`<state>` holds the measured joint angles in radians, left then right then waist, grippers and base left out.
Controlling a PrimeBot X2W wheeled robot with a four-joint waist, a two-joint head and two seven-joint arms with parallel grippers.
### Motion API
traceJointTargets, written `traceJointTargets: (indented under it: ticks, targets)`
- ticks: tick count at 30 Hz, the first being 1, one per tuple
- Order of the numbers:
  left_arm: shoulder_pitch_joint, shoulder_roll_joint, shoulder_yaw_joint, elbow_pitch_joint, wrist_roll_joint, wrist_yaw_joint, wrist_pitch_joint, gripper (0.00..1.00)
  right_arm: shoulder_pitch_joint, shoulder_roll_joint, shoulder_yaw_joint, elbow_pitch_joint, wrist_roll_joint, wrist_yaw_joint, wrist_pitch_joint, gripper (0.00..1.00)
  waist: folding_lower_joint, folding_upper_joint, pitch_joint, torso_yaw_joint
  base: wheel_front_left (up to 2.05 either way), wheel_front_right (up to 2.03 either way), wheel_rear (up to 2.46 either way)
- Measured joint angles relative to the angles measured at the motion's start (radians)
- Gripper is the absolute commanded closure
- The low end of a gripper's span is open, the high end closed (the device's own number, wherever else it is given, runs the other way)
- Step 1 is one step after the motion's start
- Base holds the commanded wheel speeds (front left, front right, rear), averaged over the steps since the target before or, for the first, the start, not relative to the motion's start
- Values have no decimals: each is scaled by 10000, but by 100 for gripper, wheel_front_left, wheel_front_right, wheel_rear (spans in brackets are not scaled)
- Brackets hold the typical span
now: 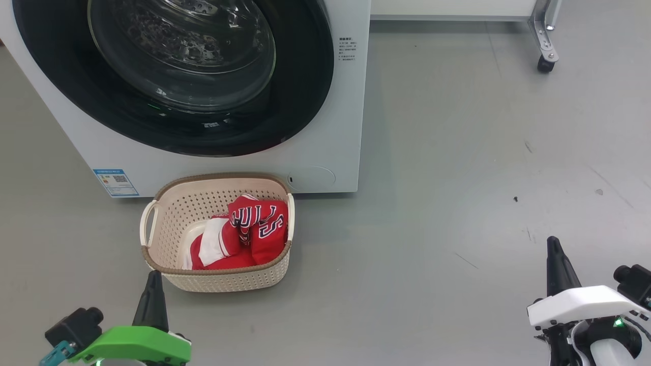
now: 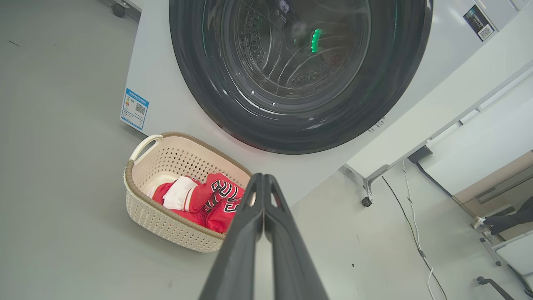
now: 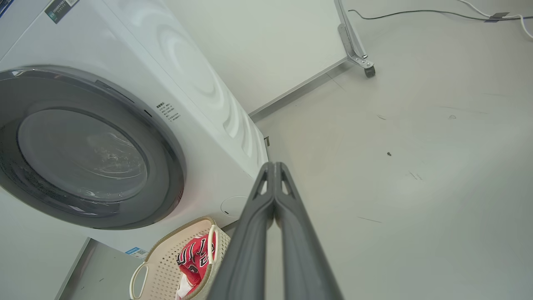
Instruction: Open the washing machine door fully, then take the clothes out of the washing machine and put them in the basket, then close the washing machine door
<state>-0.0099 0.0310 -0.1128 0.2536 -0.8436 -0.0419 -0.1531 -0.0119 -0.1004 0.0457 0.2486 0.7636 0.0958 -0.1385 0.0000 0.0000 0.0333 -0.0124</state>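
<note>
Clothes [image 1: 239, 234] in basket [image 1: 168, 213]; door [image 1: 203, 122] shut.

Shut door [image 1: 203, 76] blocks drum; basket [image 1: 173, 213] top open.

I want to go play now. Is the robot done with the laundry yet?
Looks finished. Done: the clothes lie in the basket, and the washing machine door sits shut. In hand: nothing; the left gripper and right gripper are both shut and empty, away from the door. Left: nothing I can see.
</note>
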Motion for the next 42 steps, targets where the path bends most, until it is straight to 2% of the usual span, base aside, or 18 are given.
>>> traceJointTargets:
  ticks: [42]
  targets:
    - [-175,113,932,146,-4612,-483,1432,100,-259,364,-1070,171,4966,163,1461,100,0,0,-185,73,0,0,0]
